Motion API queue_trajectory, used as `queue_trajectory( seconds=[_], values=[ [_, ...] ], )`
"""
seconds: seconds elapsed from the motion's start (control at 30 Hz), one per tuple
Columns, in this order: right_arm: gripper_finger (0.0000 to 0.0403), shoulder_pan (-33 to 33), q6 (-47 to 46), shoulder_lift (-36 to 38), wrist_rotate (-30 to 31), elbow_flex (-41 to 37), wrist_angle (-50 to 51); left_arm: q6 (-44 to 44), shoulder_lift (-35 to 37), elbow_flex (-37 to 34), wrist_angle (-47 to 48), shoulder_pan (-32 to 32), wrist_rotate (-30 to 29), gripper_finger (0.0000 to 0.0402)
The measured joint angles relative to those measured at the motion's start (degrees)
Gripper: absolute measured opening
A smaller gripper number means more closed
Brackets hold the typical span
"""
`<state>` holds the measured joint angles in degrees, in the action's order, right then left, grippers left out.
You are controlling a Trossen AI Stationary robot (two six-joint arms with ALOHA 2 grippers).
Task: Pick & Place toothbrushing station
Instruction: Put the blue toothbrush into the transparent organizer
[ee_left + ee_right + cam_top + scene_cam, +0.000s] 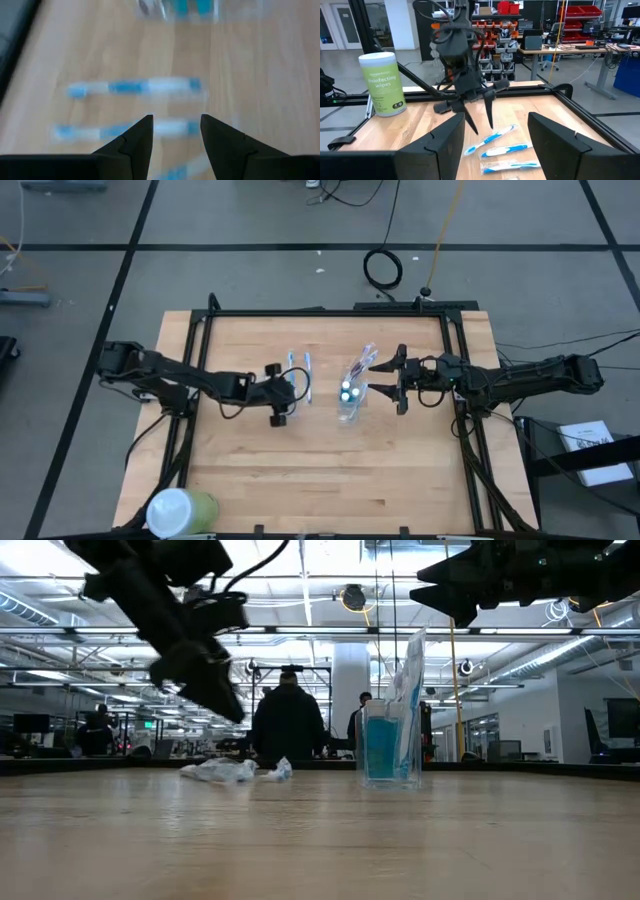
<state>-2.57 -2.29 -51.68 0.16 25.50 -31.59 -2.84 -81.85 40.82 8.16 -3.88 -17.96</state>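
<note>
One clear cup (391, 745) holding wrapped toothbrushes, three toothbrushes (502, 149) loose beside it

Looking past your right gripper (495, 145), its two dark fingers spread apart, you see three blue-and-white toothbrushes (505, 149) lying side by side on the wooden table (420, 122). The left gripper (479, 112) hangs above them, fingers apart and pointing down. A pale-green wipes canister (382, 84) stands upright near the table's far corner.

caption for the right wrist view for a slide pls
Left gripper hangs open above three wrapped toothbrushes on the wooden table, disinfecting wipes canister behind.
</note>
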Motion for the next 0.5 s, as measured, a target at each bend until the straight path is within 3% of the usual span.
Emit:
queue_trajectory(
  seconds=[0.17,0.37,0.5],
  values=[
    [0.021,0.0,-0.02,0.01,0.01,0.0,0.15,2.5,1.08,-0.13,10.72,0.25,3.08,0.017],
    [0.021,0.0,-0.02,0.02,0.0,0.0,0.0,2.93,-4.61,-0.11,8.38,0.22,3.25,0.017],
    [0.021,0.0,-0.03,0.02,0.0,0.0,-0.09,2.93,-8.53,-0.1,7.39,0.48,6.32,0.017]
  ],
)
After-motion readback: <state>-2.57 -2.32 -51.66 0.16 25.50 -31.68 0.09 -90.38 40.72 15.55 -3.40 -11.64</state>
